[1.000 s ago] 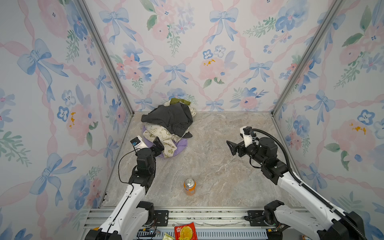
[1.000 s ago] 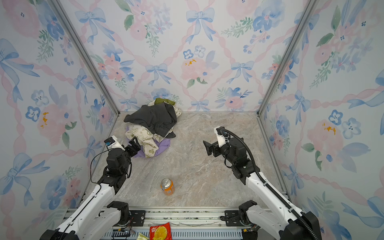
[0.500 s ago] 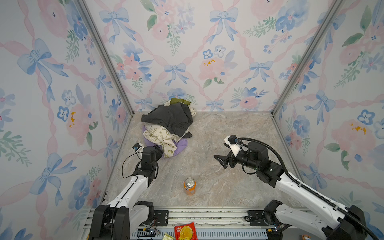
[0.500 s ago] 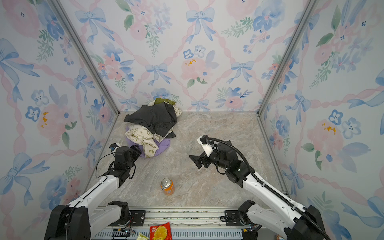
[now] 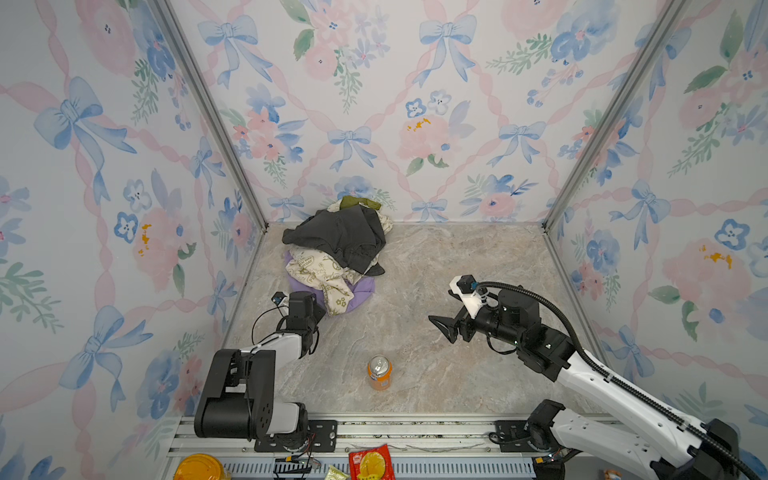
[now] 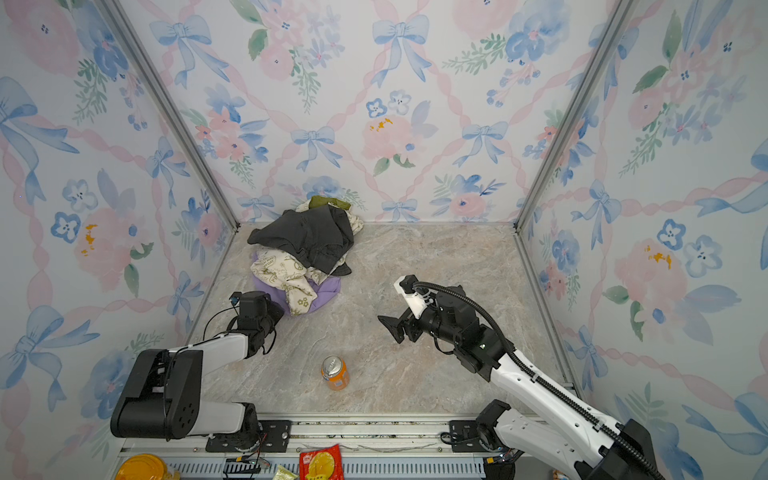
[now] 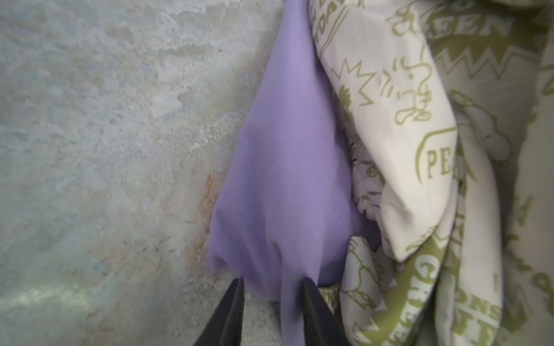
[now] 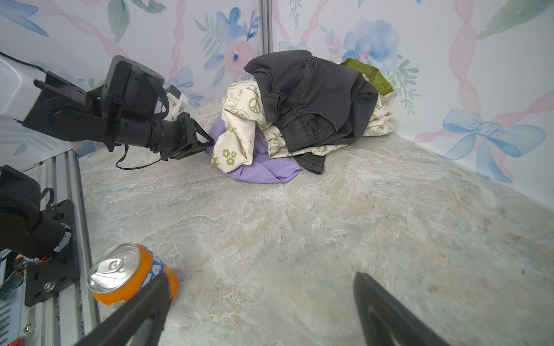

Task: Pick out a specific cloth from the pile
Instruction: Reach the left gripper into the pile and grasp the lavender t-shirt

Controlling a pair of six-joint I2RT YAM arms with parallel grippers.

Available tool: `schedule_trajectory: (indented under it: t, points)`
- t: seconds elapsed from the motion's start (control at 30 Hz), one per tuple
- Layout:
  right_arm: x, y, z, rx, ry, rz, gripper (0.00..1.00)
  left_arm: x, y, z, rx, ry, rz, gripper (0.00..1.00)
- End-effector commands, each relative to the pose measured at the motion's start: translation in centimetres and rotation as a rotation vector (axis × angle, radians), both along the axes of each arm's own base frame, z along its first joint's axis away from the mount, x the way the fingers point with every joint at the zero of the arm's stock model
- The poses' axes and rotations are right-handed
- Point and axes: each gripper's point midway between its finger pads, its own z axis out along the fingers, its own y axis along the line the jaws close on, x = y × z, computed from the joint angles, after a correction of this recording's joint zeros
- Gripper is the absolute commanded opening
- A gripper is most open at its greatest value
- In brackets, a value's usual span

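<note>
The lavender cloth lies at the bottom of the pile, under a cream cloth with green prints and a dark grey garment. My left gripper sits low at the pile's near left edge. Its jaws stand narrowed around a fold of the lavender cloth; the fold rests against one finger, and a gap shows beside the other. My right gripper hovers wide open over bare floor to the right, holding nothing.
An orange soda can stands near the front, close to one right finger in the right wrist view. Floral walls close in three sides. A red snack packet and a yellow item lie beyond the front rail.
My left gripper dropped to the floor at the pile's edge and its jaws narrowed around the lavender fold. My right arm swung toward the front rail and slightly leftward, jaws still wide.
</note>
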Motion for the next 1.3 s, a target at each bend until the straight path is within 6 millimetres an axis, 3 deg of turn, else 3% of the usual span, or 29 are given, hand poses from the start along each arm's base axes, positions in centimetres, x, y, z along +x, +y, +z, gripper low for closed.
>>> schedule_trajectory:
  t: [0.0,0.07,0.2,0.37,0.57,0.93,1.27]
  points:
    - [-0.3,-0.3,-0.4,-0.028,0.0,-0.004,0.97,1.9,-0.1,1.4,-0.006,-0.061,-0.017,0.31]
    - [-0.3,-0.3,-0.5,-0.031,0.0,-0.005,0.97,2.3,-0.2,1.3,-0.01,-0.06,-0.028,0.26]
    - [-0.1,-0.3,-0.9,-0.038,0.0,-0.01,0.97,3.0,-0.6,1.3,-0.029,-0.074,-0.049,0.01]
    - [0.0,-0.3,-1.8,-0.05,0.013,-0.014,0.97,3.2,-0.5,2.1,-0.024,-0.097,-0.045,0.0]
    - [0.5,-0.3,-2.7,-0.06,0.02,-0.022,0.97,3.1,-0.4,5.0,-0.017,-0.179,-0.039,0.0]
    - [1.6,0.1,-3.2,-0.065,0.038,-0.04,0.97,3.2,0.1,12.9,0.01,-0.355,-0.022,0.0]
    - [1.8,-0.8,-3.3,-0.066,0.029,-0.081,0.97,3.0,1.0,19.8,0.07,-0.46,0.011,0.0]
